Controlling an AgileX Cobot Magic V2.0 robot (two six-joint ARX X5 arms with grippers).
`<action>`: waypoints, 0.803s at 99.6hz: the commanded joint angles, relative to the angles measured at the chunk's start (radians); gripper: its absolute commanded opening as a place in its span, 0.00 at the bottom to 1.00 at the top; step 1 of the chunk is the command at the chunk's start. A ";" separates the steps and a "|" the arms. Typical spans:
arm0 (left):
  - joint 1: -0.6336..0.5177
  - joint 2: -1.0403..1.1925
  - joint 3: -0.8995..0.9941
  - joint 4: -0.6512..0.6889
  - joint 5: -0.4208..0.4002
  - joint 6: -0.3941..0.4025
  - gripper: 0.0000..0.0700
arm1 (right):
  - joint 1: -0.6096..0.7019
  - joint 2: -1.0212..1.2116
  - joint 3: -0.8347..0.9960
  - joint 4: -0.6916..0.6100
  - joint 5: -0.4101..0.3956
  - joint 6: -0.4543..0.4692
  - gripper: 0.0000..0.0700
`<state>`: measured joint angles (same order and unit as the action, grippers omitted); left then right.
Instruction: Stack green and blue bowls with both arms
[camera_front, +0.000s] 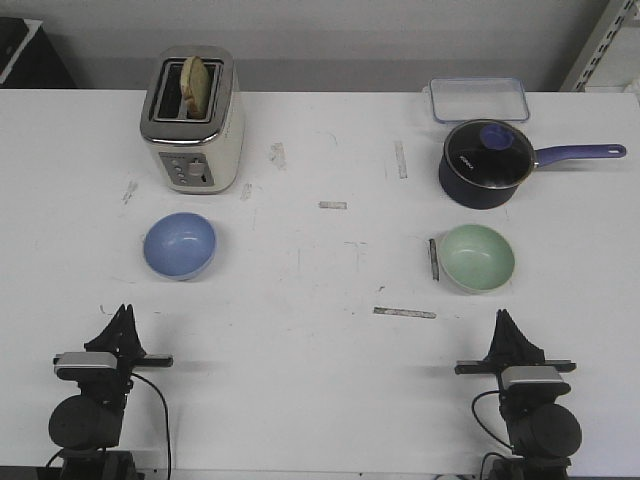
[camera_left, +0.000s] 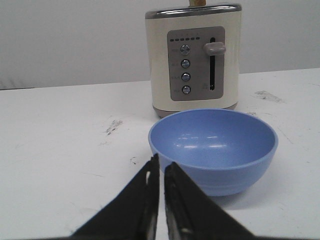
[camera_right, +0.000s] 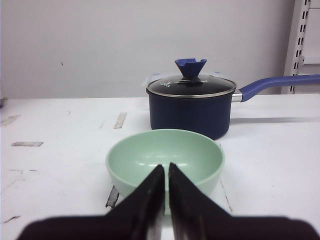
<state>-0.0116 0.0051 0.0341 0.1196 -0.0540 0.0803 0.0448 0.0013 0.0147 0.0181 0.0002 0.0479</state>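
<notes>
While both arms sit at the near edge of the white surface (camera_front: 320, 400), each pincer is drawn narrow, its two fingers nearly meeting with only a thin slit between them and nothing held: the left pincer (camera_front: 124, 312) and the right pincer (camera_front: 503, 316) both point forward. Just beyond the left pincer (camera_left: 161, 165) rests the blue bowl (camera_front: 180, 245), upright and empty, apart from the fingertips. Well to the right of that blue bowl, just ahead of the right pincer (camera_right: 166, 169), sits the green bowl (camera_front: 478, 257), also upright and empty, with a strip of tape (camera_front: 433, 258) beside its left rim. Behind the blue bowl stands a cream toaster (camera_front: 193, 120) with bread in one slot. Behind the green bowl is a navy pot (camera_front: 485, 165) with a glass lid, and farther back a clear container (camera_front: 478, 99).
</notes>
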 joint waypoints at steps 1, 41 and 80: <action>-0.002 -0.002 -0.021 0.013 -0.001 0.007 0.00 | 0.001 0.000 -0.002 0.012 -0.001 -0.011 0.01; -0.002 -0.002 -0.021 0.013 -0.001 0.007 0.00 | 0.001 0.000 0.000 0.012 -0.001 -0.011 0.01; -0.002 -0.002 -0.021 0.014 -0.001 0.007 0.00 | 0.002 0.122 0.151 -0.118 -0.003 -0.023 0.01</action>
<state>-0.0116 0.0051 0.0341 0.1196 -0.0540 0.0803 0.0452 0.0799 0.1337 -0.0669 -0.0002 0.0326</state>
